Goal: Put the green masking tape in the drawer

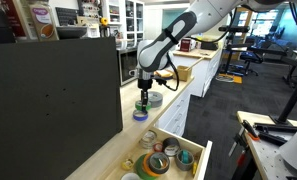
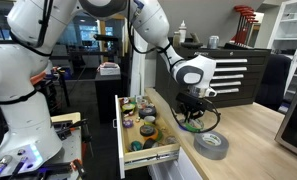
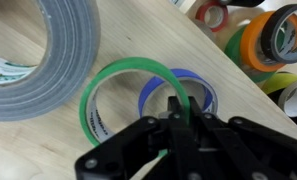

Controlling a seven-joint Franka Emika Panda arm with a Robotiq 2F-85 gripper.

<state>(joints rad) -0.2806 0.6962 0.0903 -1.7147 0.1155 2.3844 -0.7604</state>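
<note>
The green masking tape [image 3: 96, 88] is a thin green ring standing over the wooden counter. My gripper [image 3: 178, 112] is shut on the ring's near rim, with the green band pinched between the two black fingers. In both exterior views the gripper [image 1: 143, 93] [image 2: 193, 108] hangs over the counter beside the open drawer [image 1: 194, 160] [image 2: 151, 155], with the green tape [image 1: 143, 104] at its fingertips. The drawer holds several tape rolls.
A blue tape ring [image 3: 204, 90] [image 1: 140, 115] lies on the counter just behind the green one. A big grey duct tape roll [image 3: 33, 60] [image 2: 210, 144] lies close by. Rolls of mixed colours lie in the drawer. A large black panel [image 1: 48, 95] stands along the counter.
</note>
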